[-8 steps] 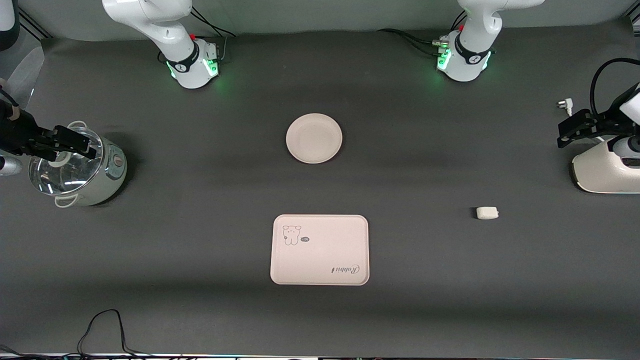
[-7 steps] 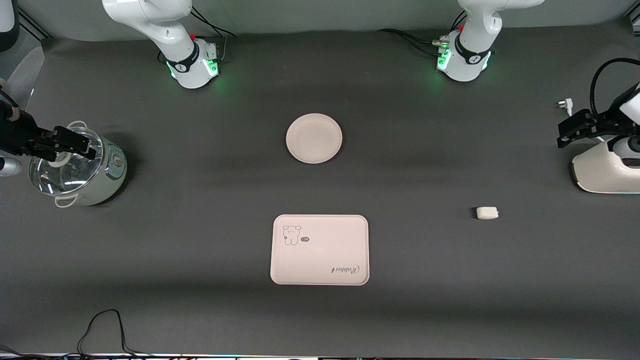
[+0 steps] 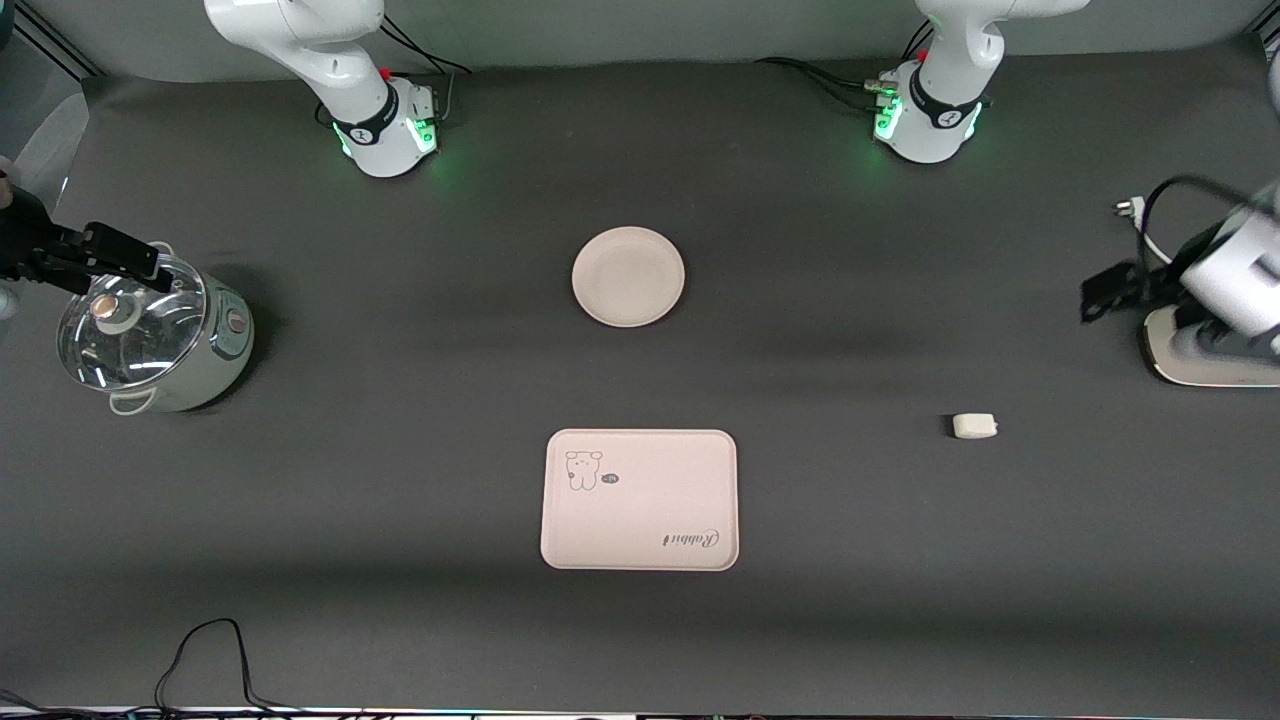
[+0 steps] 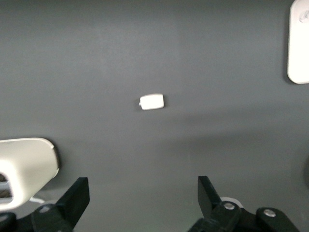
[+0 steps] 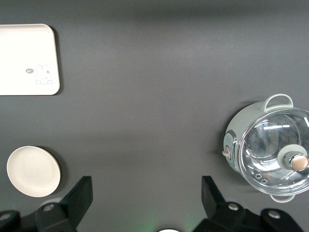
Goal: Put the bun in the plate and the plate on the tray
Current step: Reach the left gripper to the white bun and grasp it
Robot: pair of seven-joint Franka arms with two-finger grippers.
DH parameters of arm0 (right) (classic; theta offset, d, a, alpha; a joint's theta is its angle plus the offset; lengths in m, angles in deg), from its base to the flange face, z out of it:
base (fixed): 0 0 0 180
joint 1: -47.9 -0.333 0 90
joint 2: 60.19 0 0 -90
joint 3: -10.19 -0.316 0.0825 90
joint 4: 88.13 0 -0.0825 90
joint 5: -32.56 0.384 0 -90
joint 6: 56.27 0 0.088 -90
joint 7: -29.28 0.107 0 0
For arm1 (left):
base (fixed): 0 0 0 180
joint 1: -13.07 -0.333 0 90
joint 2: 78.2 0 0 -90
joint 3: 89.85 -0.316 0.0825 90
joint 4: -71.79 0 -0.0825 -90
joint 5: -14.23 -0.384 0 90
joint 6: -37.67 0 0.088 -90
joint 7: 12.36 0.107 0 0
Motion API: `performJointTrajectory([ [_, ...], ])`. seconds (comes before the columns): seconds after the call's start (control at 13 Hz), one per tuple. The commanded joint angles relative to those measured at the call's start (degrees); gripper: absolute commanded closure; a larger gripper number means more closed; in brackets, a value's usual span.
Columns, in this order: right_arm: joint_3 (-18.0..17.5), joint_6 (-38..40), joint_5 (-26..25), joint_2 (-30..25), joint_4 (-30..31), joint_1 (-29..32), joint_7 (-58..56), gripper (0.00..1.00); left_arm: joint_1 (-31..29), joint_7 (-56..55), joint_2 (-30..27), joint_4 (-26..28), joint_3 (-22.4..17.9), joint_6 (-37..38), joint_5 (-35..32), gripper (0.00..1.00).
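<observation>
- My left hand hangs spread wide and empty over the bench's left-arm end, beside a white appliance. In the left wrist view its two fingers frame bare bench.
- My right hand is just as wide and empty. In the front view it sits at mid-height on the frame edge at the right arm's end, over the rim of a glass-lidded pot. That arm waits.
- The bun lies alone on the bench, low in the front view toward the left arm's end, well apart from the plate and tray.
- I judge the bun to be light and soft, a small pillow that dents easily. I would come straight down and pinch across its shorter width at mid-height, gently, so it neither squashes nor squirts out.
- The plate is empty, at centre frame in the upper half. It looks stiff, smooth and shallow, so I would take it by the raised rim, one finger under the lip. It may slip or tilt in a rim pinch, and a loaded bun could roll.
- The tray lies flat and bare at lower centre, nearer the camera than the plate. It only needs to receive the plate, and the fit looks roomy.
</observation>
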Motion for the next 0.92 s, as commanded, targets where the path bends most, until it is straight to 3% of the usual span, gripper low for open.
performJointTrajectory([
  [0.0, -0.1, 1.0, -0.9, -0.1, -0.6, -1.3, 2.2, 0.0, 2.9, -4.5, 4.4, 6.2, -0.4, -12.1, -1.7, 0.0],
  [0.15, 0.0, 0.5, -0.7, 0.7, -0.7, -1.1, 2.1, 0.0, 3.0, -6.9, 6.4, 12.6, -0.4, -23.2, -1.9, 0.0],
  [0.38, 0.1, -1.3, -0.4, 1.7, 0.1, -1.1, 2.4, 0.0, 2.0, -6.7, 10.8, 17.0, -0.9, -35.2, -2.4, 0.0],
  [0.84, -0.1, -4.0, -0.4, 3.2, -0.1, -1.3, 2.3, 0.0, 0.3, -5.9, 18.1, 18.1, -1.0, -44.3, -3.3, 0.0],
])
